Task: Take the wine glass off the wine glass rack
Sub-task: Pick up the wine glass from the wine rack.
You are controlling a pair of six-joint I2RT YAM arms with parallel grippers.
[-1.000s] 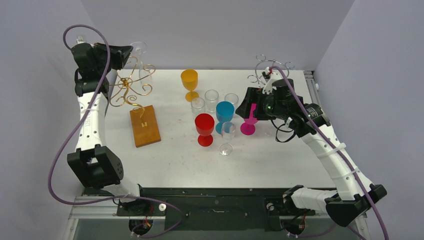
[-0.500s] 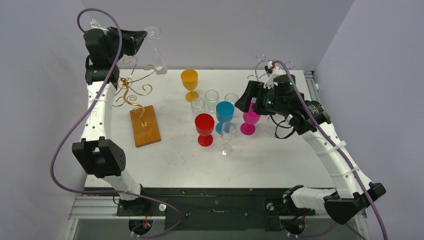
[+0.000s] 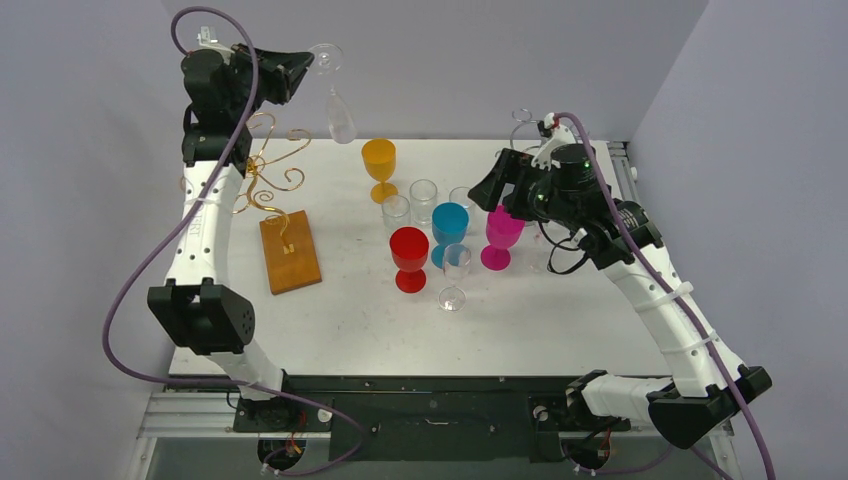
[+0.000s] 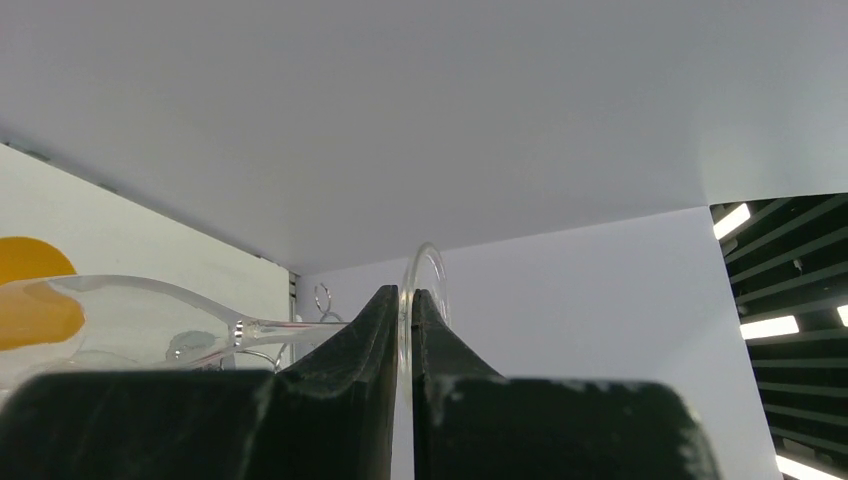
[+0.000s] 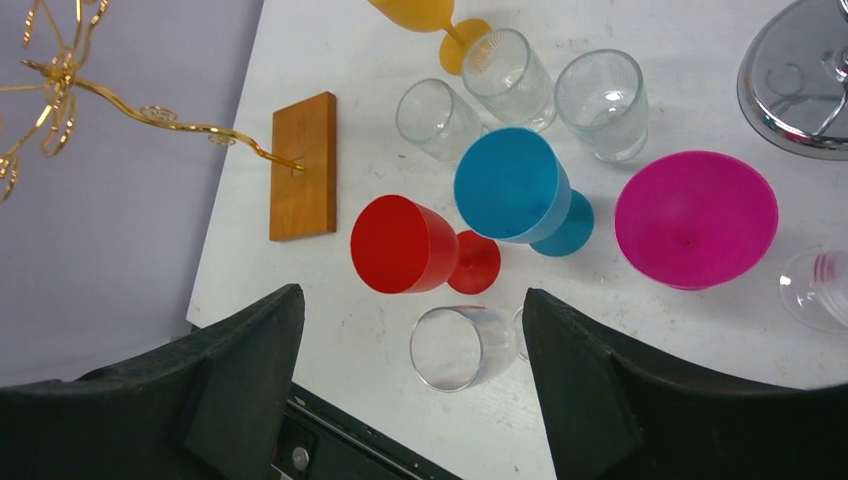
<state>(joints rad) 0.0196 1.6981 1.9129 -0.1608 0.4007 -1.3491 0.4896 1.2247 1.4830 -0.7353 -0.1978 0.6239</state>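
Wine glass [image 3: 335, 95] hangs pinched by left fingers [image 4: 350, 400] over grey-walled white table [image 3: 560, 320]; right fingers [image 5: 240, 370] spread.

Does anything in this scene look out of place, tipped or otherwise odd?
Only one thing: a clear wine glass is off the gold rack, in the air at the back left. The shut left tool pinches it by its foot, bowl hanging below. Nothing else looks tipped or spilled.

My left arm rises steeply, its wrist held high. My left gripper [image 3: 303, 68] is pinched almost flat on the foot of the wine glass [image 3: 340, 118], whose bowl hangs below my jaws. My right arm stretches forward with the elbow bent and the wrist tipped down. My right gripper [image 5: 410, 295] is spread wide, holding nothing.
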